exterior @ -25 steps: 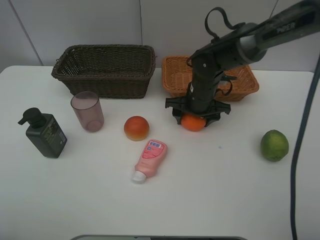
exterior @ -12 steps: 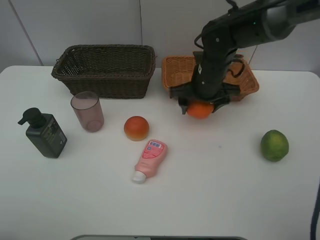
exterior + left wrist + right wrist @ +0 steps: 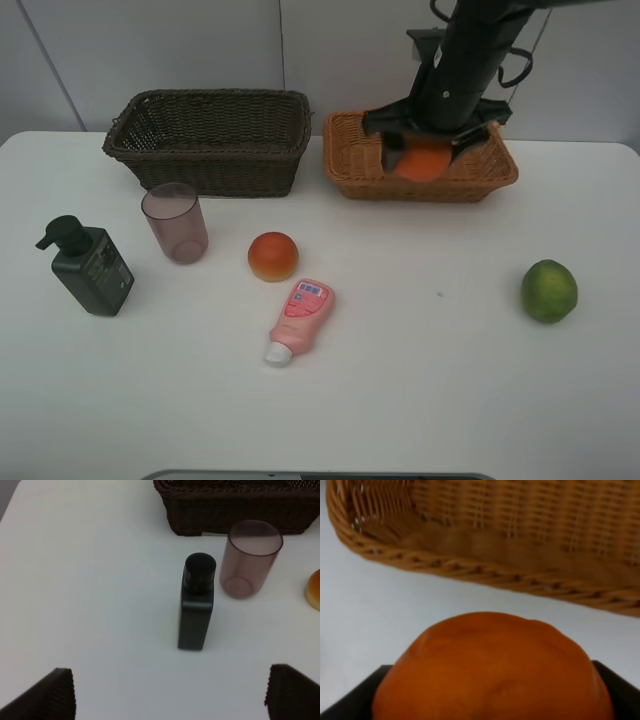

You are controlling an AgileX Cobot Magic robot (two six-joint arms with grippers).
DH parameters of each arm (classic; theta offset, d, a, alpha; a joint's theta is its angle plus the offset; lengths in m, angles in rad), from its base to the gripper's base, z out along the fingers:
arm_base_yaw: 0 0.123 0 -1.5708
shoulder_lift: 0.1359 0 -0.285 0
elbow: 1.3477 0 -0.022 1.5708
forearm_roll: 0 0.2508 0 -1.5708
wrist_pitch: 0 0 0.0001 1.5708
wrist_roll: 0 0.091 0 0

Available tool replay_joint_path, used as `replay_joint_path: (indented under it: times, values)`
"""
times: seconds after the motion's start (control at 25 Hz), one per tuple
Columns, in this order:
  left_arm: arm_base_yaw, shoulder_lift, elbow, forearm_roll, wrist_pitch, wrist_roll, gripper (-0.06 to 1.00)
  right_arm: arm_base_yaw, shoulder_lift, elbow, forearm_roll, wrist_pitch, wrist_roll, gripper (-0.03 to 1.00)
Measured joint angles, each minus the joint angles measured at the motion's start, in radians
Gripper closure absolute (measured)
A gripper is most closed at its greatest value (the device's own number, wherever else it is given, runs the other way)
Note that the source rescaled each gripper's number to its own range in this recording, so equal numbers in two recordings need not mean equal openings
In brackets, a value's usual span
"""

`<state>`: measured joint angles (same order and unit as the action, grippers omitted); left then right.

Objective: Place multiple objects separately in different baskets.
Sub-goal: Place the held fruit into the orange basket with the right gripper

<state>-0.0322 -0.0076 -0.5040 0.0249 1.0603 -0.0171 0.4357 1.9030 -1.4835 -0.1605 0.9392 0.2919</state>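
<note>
Right claw (image 3: 428, 152) is pinching the orange (image 3: 422, 165) between its two fingers, clear of the table (image 3: 400, 390). In the high view the fruit sits against the interior of the light orange-tan basket (image 3: 430, 189). The right wrist view shows table between the orange (image 3: 492, 670) and the basket's rim (image 3: 485, 572), so it cannot be told whether the fruit hangs directly over the basket.

Left claw (image 3: 172, 695) is spread wide and holds nothing, above the table near the pump bottle (image 3: 196, 607).

On the table:
- The dark brown basket (image 3: 220, 172) stands beside the light one.
- The mauve cup (image 3: 175, 222) is upright in front of the dark basket.
- The red-orange fruit (image 3: 273, 256) lies just behind the pink squeeze bottle (image 3: 298, 318), which lies on its side.
- The lime (image 3: 548, 290) sits well apart at the right.
</note>
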Motion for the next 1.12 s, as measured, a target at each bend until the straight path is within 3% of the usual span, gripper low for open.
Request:
replay_joint_path:
  times: [0.36,0.88,1.12]
  values:
    - [0.000,0.000,0.000,0.000,0.000,0.000,-0.04,-0.087,0.070,-0.150,-0.036,-0.036,-0.024,0.52]
    - [0.000,0.000,0.000,0.000,0.000,0.000,-0.04,-0.142,0.268,-0.164,-0.069,-0.321,-0.026,0.52]
    - [0.000,0.000,0.000,0.000,0.000,0.000,-0.04,-0.152,0.344,-0.164,-0.074,-0.385,-0.026,0.52]
